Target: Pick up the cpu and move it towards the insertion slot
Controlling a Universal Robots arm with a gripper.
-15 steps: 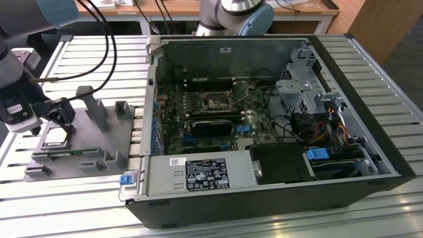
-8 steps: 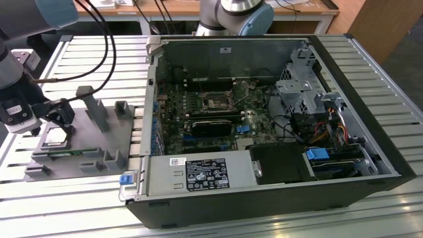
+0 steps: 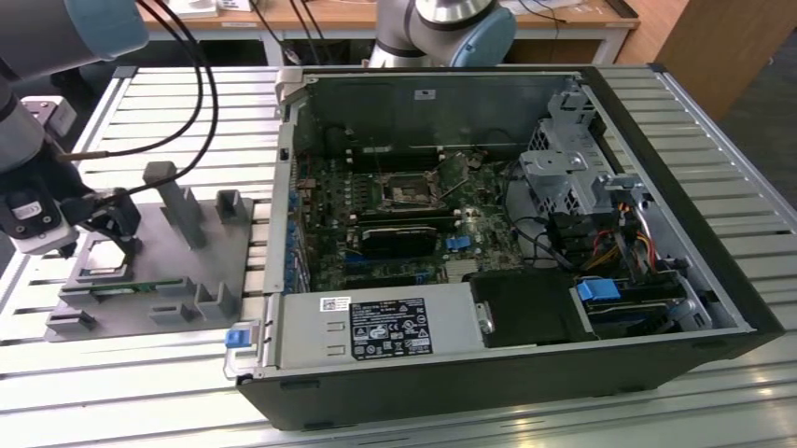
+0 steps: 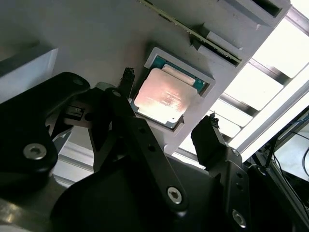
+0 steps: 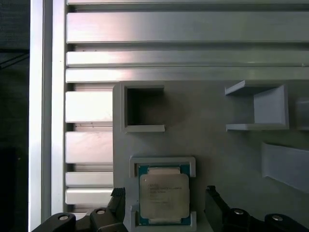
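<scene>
The cpu (image 5: 164, 195) is a small square chip with a silvery top, lying flat in a raised square nest of the grey plastic fixture (image 5: 207, 145). My gripper (image 5: 164, 192) hangs open just above it, one black finger (image 5: 118, 205) on each side of the nest, with gaps to the chip. The second wrist view shows the same: the cpu (image 4: 161, 99) lies between the spread fingers (image 4: 212, 140) of the gripper (image 4: 168, 99). In the exterior view the gripper (image 3: 112, 229) stands over the fixture (image 3: 162, 280) at the left. The insertion slot (image 3: 409, 191) sits far off on the motherboard inside the open computer case.
The fixture carries upright posts (image 3: 174, 205) and a thin green memory stick (image 3: 118, 287). The open case (image 3: 697, 280) with power supply, cables and drive cage takes up the exterior view's right. A slatted metal table (image 3: 149, 392) lies under everything. A second robot arm (image 3: 442, 28) stands behind.
</scene>
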